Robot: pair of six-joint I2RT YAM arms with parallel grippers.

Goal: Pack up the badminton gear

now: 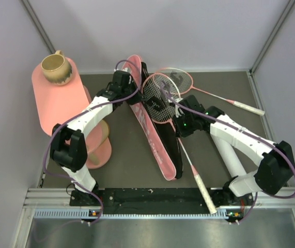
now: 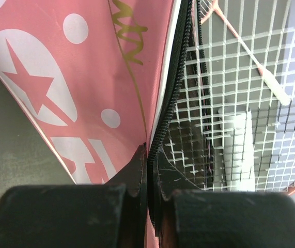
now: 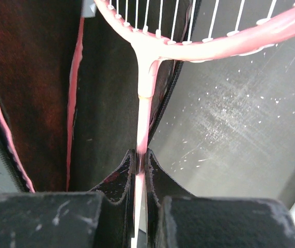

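Right wrist view: right gripper [image 3: 141, 155] clamped shut on racket [image 3: 148, 57] shaft just below head, head at open bag [image 3: 101, 113]. Also left gripper [image 2: 148, 155] pinched shut on bag's zipper edge. Probably light, springy, fragile strings: hold by shaft. Bag floppy.

Left pincer [image 2: 148, 157], right pincer [image 3: 141, 157]: both clamped

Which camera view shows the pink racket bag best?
The top view: the racket bag shows at almost full length, lying open. The left wrist view shows only its printed pink side and zipper, the right wrist view only its dark lining.
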